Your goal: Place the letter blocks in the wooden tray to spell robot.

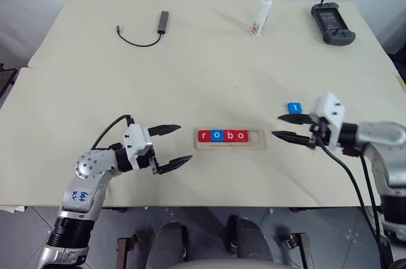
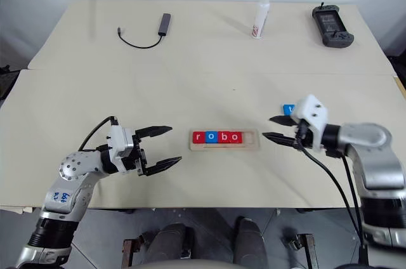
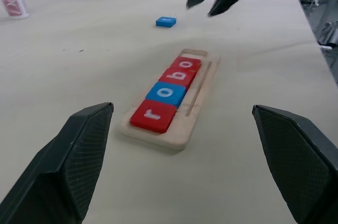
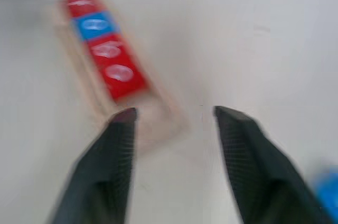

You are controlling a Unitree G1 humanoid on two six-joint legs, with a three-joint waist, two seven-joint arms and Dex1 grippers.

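The wooden tray point(image 1: 256, 137) lies at the table's middle front. In it four letter blocks point(image 1: 222, 135) sit in a row: a red r, a blue o, a red b and a red o. The slot at the tray's right end is bare. A blue t block point(image 1: 294, 108) rests flat on the table to the right of the tray and a little further back. My right gripper point(image 1: 276, 125) is open and holds nothing, just right of the tray and in front of the t block. To the tray's left, my left gripper point(image 1: 184, 143) stands open and holds nothing.
A black cable with an adapter point(image 1: 147, 33) lies at the back left. A white bottle point(image 1: 261, 15) stands at the back middle. A black handheld controller point(image 1: 332, 23) lies at the back right. A seam point(image 1: 95, 68) crosses the table behind the tray.
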